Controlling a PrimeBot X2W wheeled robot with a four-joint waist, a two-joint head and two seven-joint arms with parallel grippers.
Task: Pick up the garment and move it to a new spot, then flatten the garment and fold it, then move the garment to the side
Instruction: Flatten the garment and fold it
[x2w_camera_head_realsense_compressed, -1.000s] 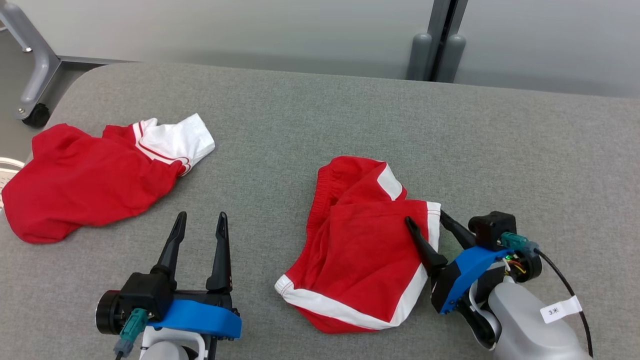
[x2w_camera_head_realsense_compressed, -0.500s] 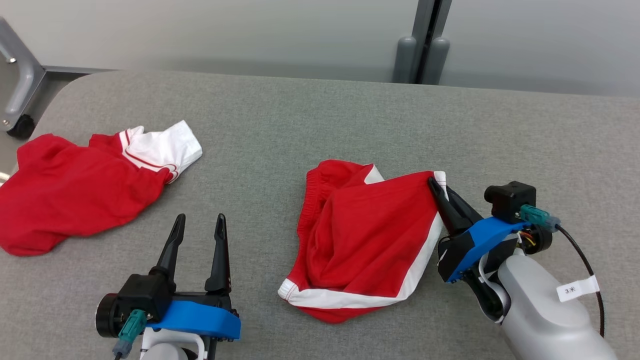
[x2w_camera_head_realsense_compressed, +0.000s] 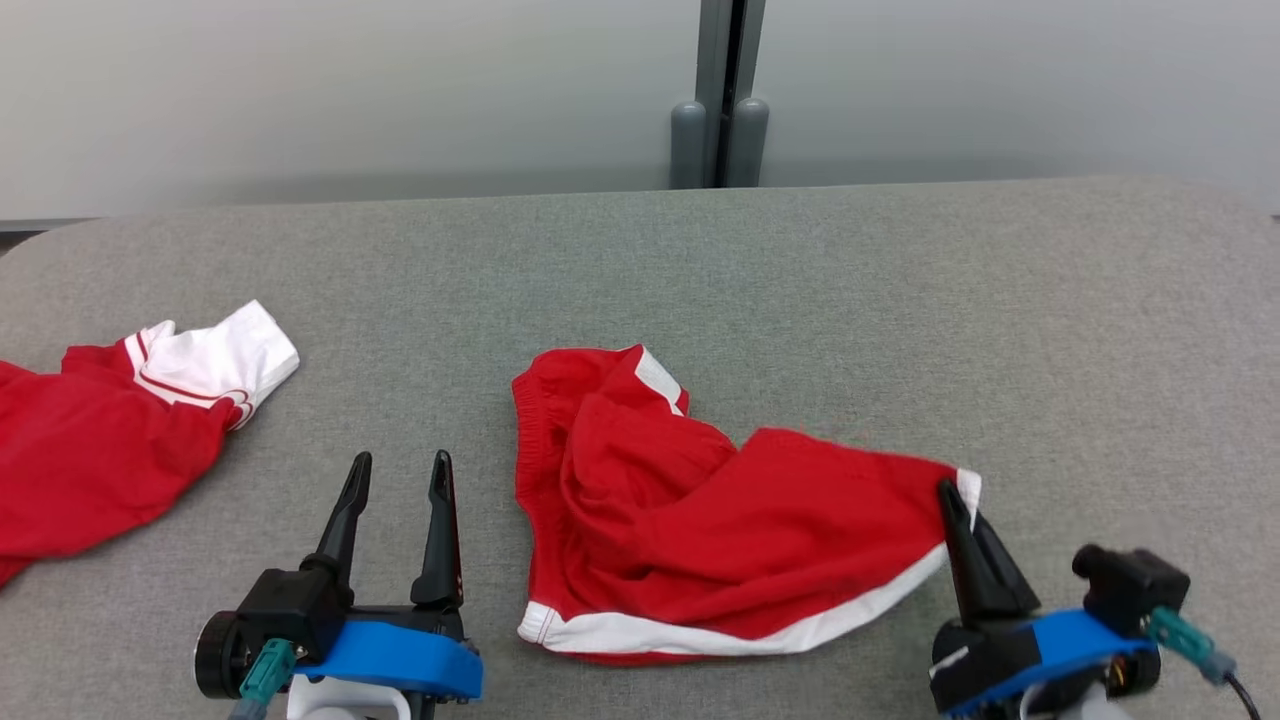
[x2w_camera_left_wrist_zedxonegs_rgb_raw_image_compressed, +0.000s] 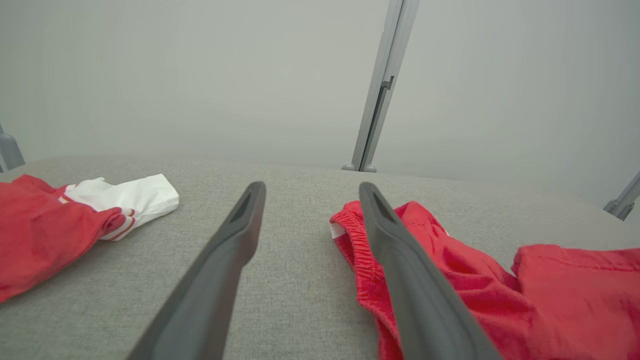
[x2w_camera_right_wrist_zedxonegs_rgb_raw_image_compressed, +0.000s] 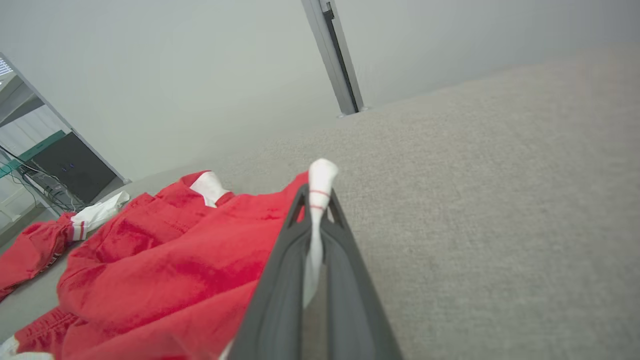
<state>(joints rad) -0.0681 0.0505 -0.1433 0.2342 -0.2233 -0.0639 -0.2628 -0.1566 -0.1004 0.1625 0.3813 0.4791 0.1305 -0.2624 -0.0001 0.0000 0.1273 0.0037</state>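
The garment (x2w_camera_head_realsense_compressed: 700, 520) is a pair of red shorts with white trim, lying crumpled on the grey table (x2w_camera_head_realsense_compressed: 900, 300) and stretched out to the right. My right gripper (x2w_camera_head_realsense_compressed: 955, 495) is shut on its white-trimmed leg corner at the lower right. In the right wrist view the white hem (x2w_camera_right_wrist_zedxonegs_rgb_raw_image_compressed: 318, 190) sticks up between the closed fingers of the right gripper (x2w_camera_right_wrist_zedxonegs_rgb_raw_image_compressed: 315, 200), with the garment (x2w_camera_right_wrist_zedxonegs_rgb_raw_image_compressed: 165, 270) trailing left. My left gripper (x2w_camera_head_realsense_compressed: 400, 465) stands open to the left of the shorts, holding nothing. In the left wrist view the left gripper (x2w_camera_left_wrist_zedxonegs_rgb_raw_image_compressed: 310, 187) shows its spread fingers, with the elastic waistband (x2w_camera_left_wrist_zedxonegs_rgb_raw_image_compressed: 357, 250) by the right finger.
A second red and white garment (x2w_camera_head_realsense_compressed: 110, 440) lies at the table's left edge, also seen as a red and white heap (x2w_camera_left_wrist_zedxonegs_rgb_raw_image_compressed: 60, 220) in the left wrist view. A grey post (x2w_camera_head_realsense_compressed: 720, 120) stands behind the table's far edge. Bare cloth-covered table stretches to the right (x2w_camera_right_wrist_zedxonegs_rgb_raw_image_compressed: 500, 200).
My right gripper has shut on the shorts' leg corner and pulled it to the right, stretching the garment out. The head camera has turned right. The left gripper has stayed open and moved a little to the right.
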